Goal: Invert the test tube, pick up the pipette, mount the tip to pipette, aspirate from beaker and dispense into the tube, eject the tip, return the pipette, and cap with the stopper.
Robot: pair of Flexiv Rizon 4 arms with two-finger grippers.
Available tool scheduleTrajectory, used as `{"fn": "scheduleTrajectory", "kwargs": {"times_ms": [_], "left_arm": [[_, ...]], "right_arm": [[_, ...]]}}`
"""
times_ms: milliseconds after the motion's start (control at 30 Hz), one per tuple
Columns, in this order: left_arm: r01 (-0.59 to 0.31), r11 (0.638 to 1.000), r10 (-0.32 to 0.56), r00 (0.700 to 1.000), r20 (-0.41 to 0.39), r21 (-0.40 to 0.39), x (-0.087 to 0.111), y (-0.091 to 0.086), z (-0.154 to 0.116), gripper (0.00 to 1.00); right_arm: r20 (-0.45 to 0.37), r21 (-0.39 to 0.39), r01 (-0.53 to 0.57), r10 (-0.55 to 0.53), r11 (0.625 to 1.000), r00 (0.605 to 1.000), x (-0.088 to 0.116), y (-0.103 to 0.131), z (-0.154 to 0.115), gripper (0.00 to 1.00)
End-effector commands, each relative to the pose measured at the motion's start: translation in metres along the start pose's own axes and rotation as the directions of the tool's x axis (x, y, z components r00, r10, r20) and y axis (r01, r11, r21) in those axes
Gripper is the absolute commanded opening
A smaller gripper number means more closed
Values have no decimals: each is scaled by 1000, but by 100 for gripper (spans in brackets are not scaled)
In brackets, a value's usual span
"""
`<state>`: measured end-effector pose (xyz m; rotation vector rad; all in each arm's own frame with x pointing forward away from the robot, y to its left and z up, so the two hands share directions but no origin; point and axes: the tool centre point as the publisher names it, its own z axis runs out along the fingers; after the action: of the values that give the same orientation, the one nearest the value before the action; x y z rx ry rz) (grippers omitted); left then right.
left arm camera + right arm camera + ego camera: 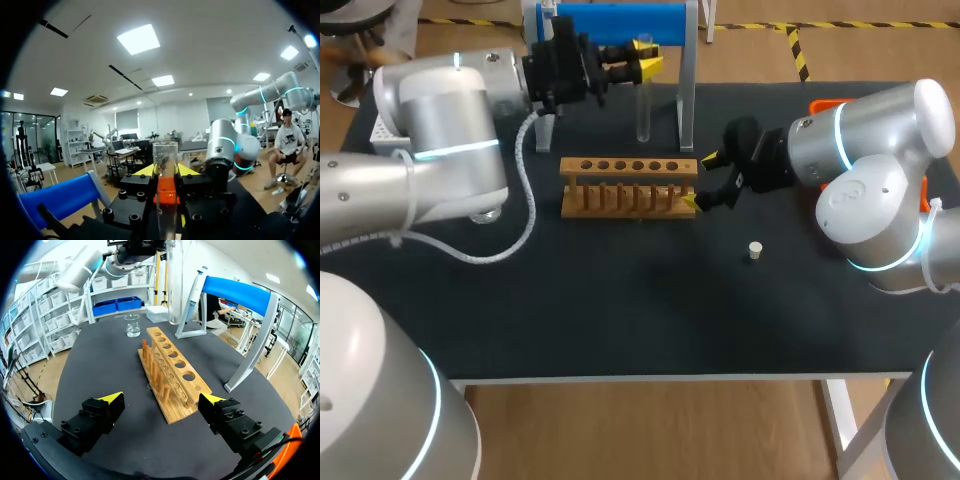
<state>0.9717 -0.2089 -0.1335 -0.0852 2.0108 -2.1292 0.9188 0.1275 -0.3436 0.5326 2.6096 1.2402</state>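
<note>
My left gripper [645,62] is shut on a clear glass test tube [643,105], which hangs upright above the table behind the wooden rack [628,185]. In the left wrist view the tube [165,157] stands between the yellow-tipped fingers [144,171]. My right gripper [704,180] is open at the rack's right end; its wrist view shows the rack [172,365] lying ahead between the spread fingers. The pipette [195,290] hangs on the blue stand [240,292]. A glass beaker [132,325] stands beyond the rack. A small white stopper [754,250] sits on the mat right of the rack.
The blue pipette stand [620,25] with metal legs is at the table's back. An orange object [825,105] shows behind my right arm. The beaker [485,212] is mostly hidden under my left arm. The black mat [640,310] reaches the front edge.
</note>
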Motion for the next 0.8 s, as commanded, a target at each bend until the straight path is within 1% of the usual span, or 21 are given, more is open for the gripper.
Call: {"fn": "scheduleTrajectory", "kwargs": {"times_ms": [33, 233, 567, 800], "left_arm": [[7, 1000, -6, 1000, -21, 11, -5, 10, -2, 0], [23, 1000, -23, 1000, -15, 15, -6, 20, -4, 0], [49, 999, -49, 999, -23, 23, -4, 30, -2, 0], [57, 998, -57, 998, -33, 2, -1, 37, -1, 0]], "right_arm": [[-1, 2, 0, 0, 1000, 1000, 0, 0, 0, 100], [-1, 2, 0, 0, 1000, 1000, 0, 0, 0, 100], [-1, 2, 0, 0, 1000, 1000, 0, 0, 0, 100], [-1, 2, 0, 0, 1000, 1000, 0, 0, 0, 100]]}}
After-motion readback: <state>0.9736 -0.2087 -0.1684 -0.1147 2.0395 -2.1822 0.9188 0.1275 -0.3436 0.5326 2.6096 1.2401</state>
